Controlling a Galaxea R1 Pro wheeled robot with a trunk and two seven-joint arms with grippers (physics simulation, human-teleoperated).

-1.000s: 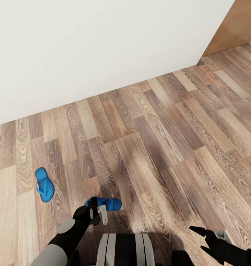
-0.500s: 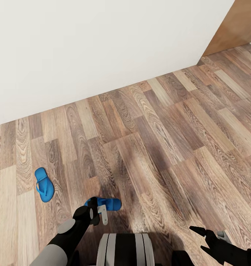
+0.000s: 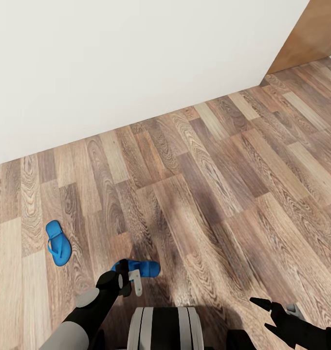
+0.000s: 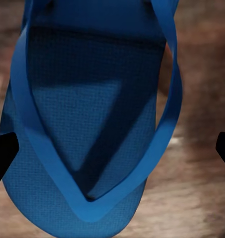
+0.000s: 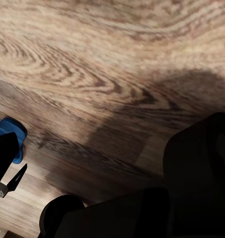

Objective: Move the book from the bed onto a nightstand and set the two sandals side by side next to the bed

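white wall (image 3: 136, 58), wood-plank floor (image 3: 209, 194)

My left arm reaches forward and down, its left gripper (image 3: 128, 283) pointed at the floor. In the left wrist view the jaws stand wide apart, black fingertips (image 4: 3, 153) at either edge. My right gripper (image 3: 263, 311) sits low at my right, fingers spread, closed on nothing.

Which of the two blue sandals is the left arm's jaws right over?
The sandal lying crosswise just ahead of the robot's base, under the left gripper. The open jaws straddle it in the left wrist view. The other sandal lies apart, farther left, untouched.
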